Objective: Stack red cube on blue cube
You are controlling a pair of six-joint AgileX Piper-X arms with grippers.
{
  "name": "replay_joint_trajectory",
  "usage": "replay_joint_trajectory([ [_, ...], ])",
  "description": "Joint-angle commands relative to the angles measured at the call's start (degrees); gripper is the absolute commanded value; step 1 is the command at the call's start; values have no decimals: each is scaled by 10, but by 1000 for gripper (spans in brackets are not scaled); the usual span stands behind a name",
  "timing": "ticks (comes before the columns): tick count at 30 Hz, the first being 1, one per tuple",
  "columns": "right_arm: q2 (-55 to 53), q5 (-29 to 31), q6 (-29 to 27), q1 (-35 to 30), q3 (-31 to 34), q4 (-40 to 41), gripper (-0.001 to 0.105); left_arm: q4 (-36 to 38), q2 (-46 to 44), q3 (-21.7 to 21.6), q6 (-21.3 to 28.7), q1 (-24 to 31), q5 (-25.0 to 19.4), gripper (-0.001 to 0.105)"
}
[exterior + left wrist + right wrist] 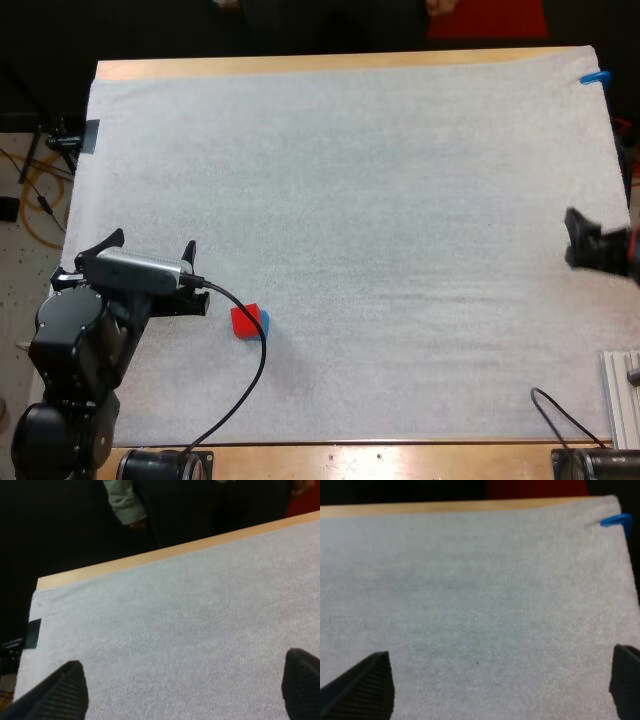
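You see a wooden table point(300, 66) under a white mat point(400, 250); red cube point(243, 322) and blue cube point(263, 320) touch on the mat.

Our left claw point(185, 685) hangs over the white mat point(190, 620), its two black fingers point(65, 692) standing wide apart with only bare mat between them, gripping nothing. Beyond the mat runs the wooden edge of the table point(150, 557). At the mat's side edge sits a small black patch point(33, 634). Past the table's far side stands a person in dark clothing point(210, 505), with a pale sleeve point(122, 502) and a hand point(137, 525) hanging just below its cuff.
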Motion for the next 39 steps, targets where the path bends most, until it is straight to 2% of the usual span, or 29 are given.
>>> replay_joint_trajectory([
  [1, -41, -5, -9, -2, 14, 1, 85, 9, -17, -2, -5, 0, 5, 76],
  [10, -267, -5, -5, -2, 86, 26, 85, 37, -175, 5, -5, 0, 6, 76],
  [15, -355, -5, 2, -2, 117, 26, 85, 44, -267, 39, -5, 0, 20, 76],
  [19, -414, -5, 7, -2, 140, 26, 85, 83, -338, 69, -5, 0, 30, 76],
  [23, -408, -3, 17, -2, 146, 40, 85, 136, -392, 85, -5, 0, 29, 76],
  [26, -410, -3, 17, -2, 152, 42, 85, 172, -385, 90, -5, 0, 24, 76],
  [39, -410, -5, 19, -2, 209, 61, 85, 142, -386, 165, -12, 0, 25, 76],
])
